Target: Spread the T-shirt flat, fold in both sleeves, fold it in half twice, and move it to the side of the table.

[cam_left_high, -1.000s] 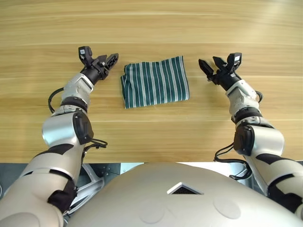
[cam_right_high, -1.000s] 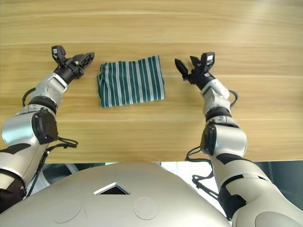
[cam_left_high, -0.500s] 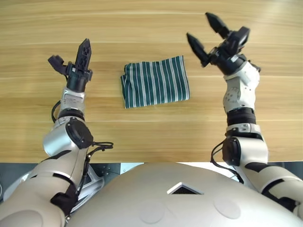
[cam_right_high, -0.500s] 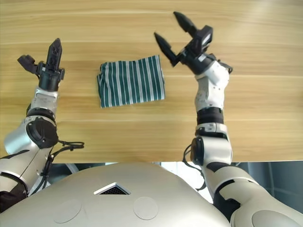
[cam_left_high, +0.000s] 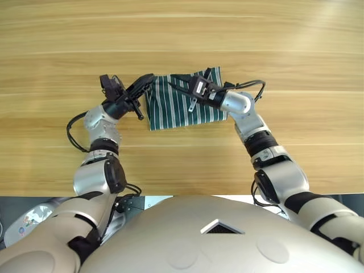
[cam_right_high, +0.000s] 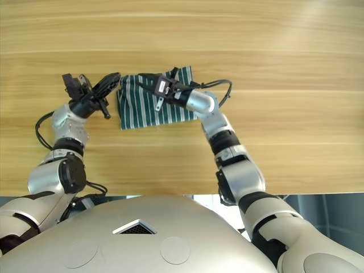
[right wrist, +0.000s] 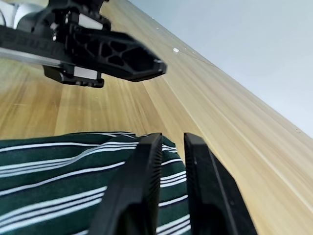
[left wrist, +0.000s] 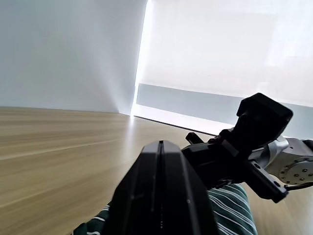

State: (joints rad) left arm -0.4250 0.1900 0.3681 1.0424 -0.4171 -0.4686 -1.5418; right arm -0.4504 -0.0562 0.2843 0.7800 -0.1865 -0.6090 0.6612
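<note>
Left gripper (cam_left_high: 145, 83) closed tight at left edge of T-shirt (cam_left_high: 190, 111); right gripper (cam_left_high: 177, 81) over its far edge, grip state not discernible. T-shirt lay mid-table (cam_left_high: 284, 34) as compact folded rectangle. Judged: folds done, shift to table side outstanding.

- Tabletop (cam_left_high: 239, 34): pale wood or wood-look laminate, long streaky grain, smooth, soft satin sheen.
- T-shirt (cam_left_high: 170, 108): soft knit cloth, matt, striped, slightly rumpled at the folded edges.
- Left hand (cam_left_high: 148, 79): hard black plastic, matt, with open webbed cut-outs along its side in the right wrist view.
- Right hand (right wrist: 168, 139): black plastic, matt, with fine ribbing on the inner faces.
- Right wrist housing (cam_left_high: 236, 102): silver-grey, metal-looking, smooth, semi-gloss.
- Cable (cam_left_high: 253, 84) at that wrist: black, rubbery, dull.
- Wall (left wrist: 68, 49): flat, matt, looks painted.
</note>
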